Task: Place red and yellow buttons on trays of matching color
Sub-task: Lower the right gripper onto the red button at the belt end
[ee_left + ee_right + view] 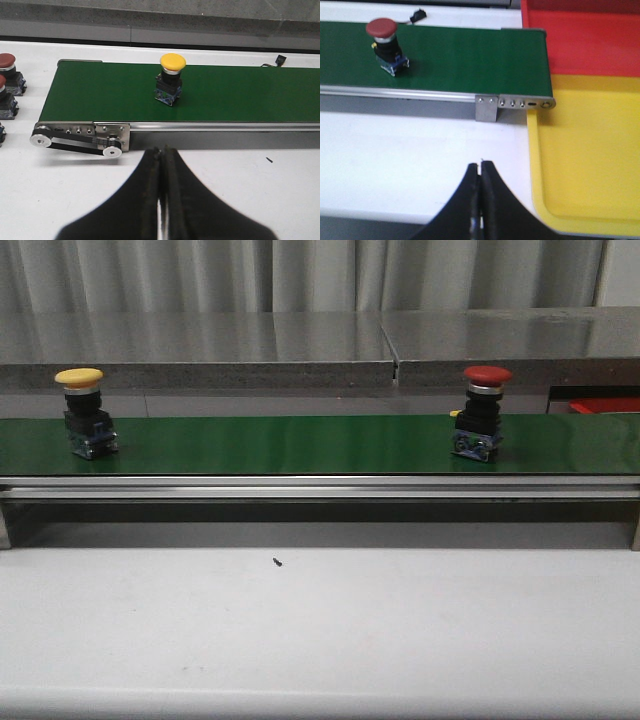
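A yellow button (pixel 82 410) (pixel 170 80) stands upright on the green conveyor belt (pixel 300 445) toward its left end. A red button (pixel 482 412) (pixel 386 46) stands upright on the belt toward the right. Past the belt's right end lie a red tray (pixel 590 42) (pixel 605 405) and a yellow tray (pixel 590 165), both with nothing in them where they show. My left gripper (pixel 162 150) is shut and holds nothing, over the white table short of the belt. My right gripper (pixel 480 164) is also shut and holds nothing, beside the yellow tray. Neither arm shows in the front view.
Two more red buttons (pixel 7 67) stand on the table beyond the belt's left end. The belt's drive pulleys (pixel 75 140) and metal side rail (pixel 320 483) face me. A small dark speck (pixel 277 562) lies on the white table (pixel 320 630). A grey ledge (pixel 200 345) runs behind.
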Tool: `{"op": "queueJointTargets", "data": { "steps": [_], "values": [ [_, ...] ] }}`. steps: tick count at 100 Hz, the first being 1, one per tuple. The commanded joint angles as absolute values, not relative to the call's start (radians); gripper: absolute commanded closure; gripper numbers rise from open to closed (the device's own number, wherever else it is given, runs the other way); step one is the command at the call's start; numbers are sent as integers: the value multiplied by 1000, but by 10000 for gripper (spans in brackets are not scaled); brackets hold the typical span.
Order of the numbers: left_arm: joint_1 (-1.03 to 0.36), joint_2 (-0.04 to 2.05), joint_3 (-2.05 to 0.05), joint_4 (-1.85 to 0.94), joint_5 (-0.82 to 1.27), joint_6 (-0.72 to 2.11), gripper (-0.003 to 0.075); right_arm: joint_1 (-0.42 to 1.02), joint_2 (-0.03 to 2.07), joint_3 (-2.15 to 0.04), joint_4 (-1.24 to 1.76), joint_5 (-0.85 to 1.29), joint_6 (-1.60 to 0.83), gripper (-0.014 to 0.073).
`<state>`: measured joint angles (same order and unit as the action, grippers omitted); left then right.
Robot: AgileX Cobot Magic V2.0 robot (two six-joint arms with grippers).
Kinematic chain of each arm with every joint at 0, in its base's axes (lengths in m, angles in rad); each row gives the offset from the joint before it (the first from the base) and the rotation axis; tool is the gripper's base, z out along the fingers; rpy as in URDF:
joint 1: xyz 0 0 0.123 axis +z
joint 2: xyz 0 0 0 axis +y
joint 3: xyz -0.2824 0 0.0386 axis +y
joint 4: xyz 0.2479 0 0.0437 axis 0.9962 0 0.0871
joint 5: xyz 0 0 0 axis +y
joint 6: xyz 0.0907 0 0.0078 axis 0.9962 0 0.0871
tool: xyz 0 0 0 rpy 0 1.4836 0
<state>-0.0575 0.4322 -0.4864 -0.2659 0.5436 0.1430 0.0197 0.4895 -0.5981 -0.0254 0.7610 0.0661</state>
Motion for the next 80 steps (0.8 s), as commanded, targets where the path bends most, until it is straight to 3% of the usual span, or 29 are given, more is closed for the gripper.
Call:
{"op": "queueJointTargets", "data": {
  "steps": [1, 31, 40, 55, 60, 80],
  "values": [
    [-65, 437, -512, -285, 463, 137, 739, 19, 606, -698, -19, 757, 62, 661],
    [-65, 437, -512, -285, 463, 137, 739, 19, 873, -749, -6, 731, 58, 626],
    [-65, 437, -512, -285, 463, 137, 739, 19, 903, -750, 0, 733, 58, 478],
    [-65, 437, -512, -285, 463, 137, 739, 19, 906, -750, -5, 722, 58, 36],
    [-65, 437, -512, -285, 463, 137, 739, 19, 906, -750, -5, 704, 58, -69],
    [-65, 437, -512, -285, 463, 137, 739, 19, 976, -825, -5, 686, 34, -31]
  ]
}}
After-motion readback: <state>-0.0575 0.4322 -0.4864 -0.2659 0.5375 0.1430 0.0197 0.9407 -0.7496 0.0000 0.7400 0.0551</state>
